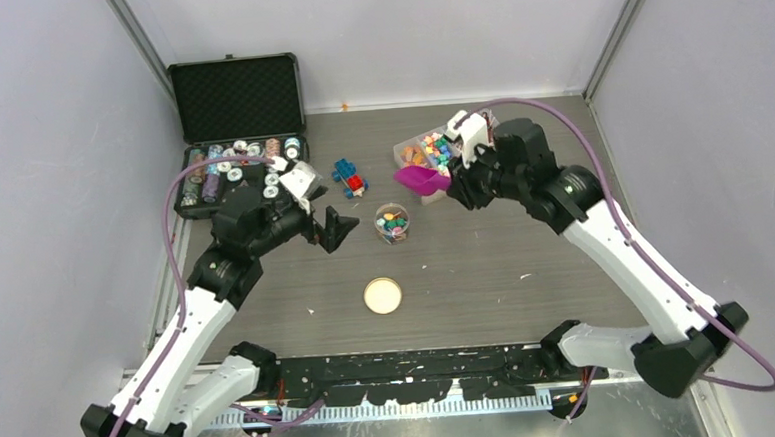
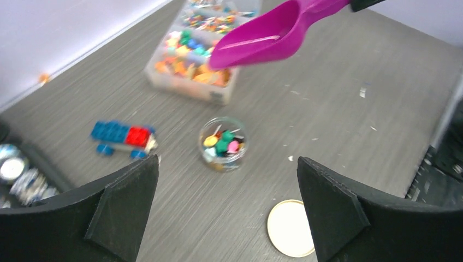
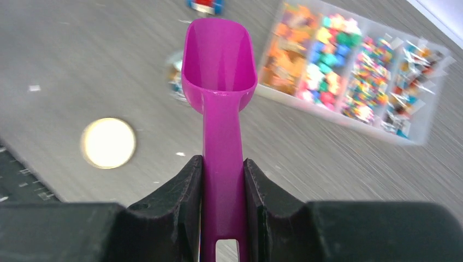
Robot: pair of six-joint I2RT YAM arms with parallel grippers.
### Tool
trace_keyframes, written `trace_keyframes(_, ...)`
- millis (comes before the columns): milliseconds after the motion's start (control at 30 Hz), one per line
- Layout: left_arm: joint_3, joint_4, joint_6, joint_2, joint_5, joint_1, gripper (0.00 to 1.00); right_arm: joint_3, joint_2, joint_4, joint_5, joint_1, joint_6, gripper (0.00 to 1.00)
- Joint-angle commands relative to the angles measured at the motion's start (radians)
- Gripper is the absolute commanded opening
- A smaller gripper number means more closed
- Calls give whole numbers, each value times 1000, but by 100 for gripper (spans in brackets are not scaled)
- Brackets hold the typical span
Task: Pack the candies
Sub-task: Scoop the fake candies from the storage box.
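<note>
Right gripper is clamping magenta plastic scoop; multicoloured candies are lying ahead-right of those jaws; left gripper is gaping, empty.

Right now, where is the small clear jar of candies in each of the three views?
Top external: jar at table centre, just above the cork disc.
Left wrist: jar mid-picture, up-left of the disc.
Right wrist: jar partly hidden left of the purple scoop, blurred.
Shared landmark: the cork disc.

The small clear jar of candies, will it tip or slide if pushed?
The jar looks squat and wide-bottomed, so it probably slides rather than tips. It seems open-topped, so candies may spill if it is tilted. Clear walls suggest glass or hard plastic: stiff, perhaps slippery.
</note>
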Motion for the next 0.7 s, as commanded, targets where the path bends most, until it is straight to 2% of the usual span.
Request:
trace_keyframes(0,-49,-38,-117,-93,-314,3,100,136,130,-143,295,-43,-77,1)
trace_keyframes(200,-140,-137,-242,-222,-369,3,100,280,317,-251,423,-99,-98,1)
trace_keyframes(333,-189,-179,-245,-252,-379,3,100,395,430,-301,443,-132,-111,1)
trace_keyframes(667,-161,-238,-209,-233,-350,-24,100,544,656,-326,427,-140,-135,0)
